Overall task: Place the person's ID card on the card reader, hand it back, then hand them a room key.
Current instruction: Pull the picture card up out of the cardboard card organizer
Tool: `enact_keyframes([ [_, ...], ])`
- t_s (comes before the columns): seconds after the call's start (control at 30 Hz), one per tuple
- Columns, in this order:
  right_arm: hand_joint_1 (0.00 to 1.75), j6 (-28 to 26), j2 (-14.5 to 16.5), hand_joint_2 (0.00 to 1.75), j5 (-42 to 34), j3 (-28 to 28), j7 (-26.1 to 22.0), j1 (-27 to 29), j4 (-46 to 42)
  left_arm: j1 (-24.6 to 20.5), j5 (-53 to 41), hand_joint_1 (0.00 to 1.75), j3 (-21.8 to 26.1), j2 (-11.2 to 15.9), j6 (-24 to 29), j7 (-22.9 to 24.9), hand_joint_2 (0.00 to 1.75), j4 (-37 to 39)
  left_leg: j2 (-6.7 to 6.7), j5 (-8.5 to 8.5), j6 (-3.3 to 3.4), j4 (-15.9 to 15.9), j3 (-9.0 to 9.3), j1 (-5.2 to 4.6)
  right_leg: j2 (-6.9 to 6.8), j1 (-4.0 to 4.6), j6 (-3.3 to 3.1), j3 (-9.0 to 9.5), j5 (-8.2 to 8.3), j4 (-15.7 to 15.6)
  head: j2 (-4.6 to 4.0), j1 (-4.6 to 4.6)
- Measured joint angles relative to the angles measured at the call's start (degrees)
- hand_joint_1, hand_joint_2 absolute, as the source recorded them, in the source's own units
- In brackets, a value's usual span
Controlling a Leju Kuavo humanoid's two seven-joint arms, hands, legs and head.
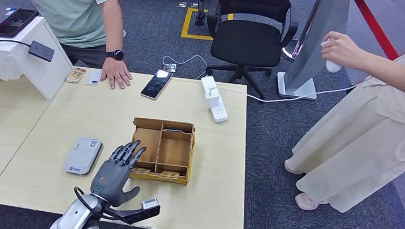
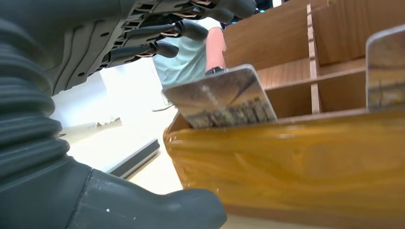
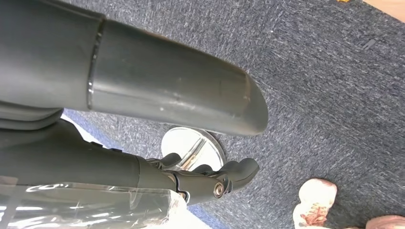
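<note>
My left hand (image 1: 114,170) hovers over the table with its fingers spread, just left of the wooden box (image 1: 187,146), and holds nothing. In the left wrist view a room key card (image 2: 222,98) stands up from the box's front slot (image 2: 296,157), between my fingers (image 2: 181,28) and thumb (image 2: 143,205), untouched. A second key card (image 2: 384,71) stands further along the slot. The grey card reader (image 1: 83,155) lies left of my hand. A white ID card (image 1: 93,77) lies at the far edge by a person's hand (image 1: 116,73). My right hand (image 3: 210,179) hangs empty over the carpet.
A phone (image 1: 156,84) and a white power strip (image 1: 214,99) lie on the far side of the table (image 1: 82,111). A white stand with a laptop (image 1: 16,53) sits at the far left. A second person (image 1: 372,121) stands off the table's right; an office chair (image 1: 249,37) is behind.
</note>
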Motion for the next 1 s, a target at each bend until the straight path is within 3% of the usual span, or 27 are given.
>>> enact_keyframes([
  [0.47, 0.0, 0.05, 0.0, 0.0, 0.0, 0.96, 0.17, 0.01, 0.08, -2.43, -1.59, 0.0, 0.51, -1.45, 1.68, -0.43, 1.75, -0.36, 0.0, 0.0, 0.0, 0.0, -0.01, -0.01, 0.0, 0.0, 0.0, 0.0, 0.0, 0.0, 0.01, 0.0],
  [1.0, 0.0, -0.03, -0.02, 0.0, 0.0, 0.96, 0.07, 0.02, 0.09, -0.44, 3.7, 0.0, 0.55, -0.91, -2.39, -1.27, 1.75, -0.45, 0.0, 0.0, 0.0, 0.0, -0.01, 0.0, 0.0, 0.0, 0.0, -0.01, 0.0, 0.0, 0.01, 0.0],
])
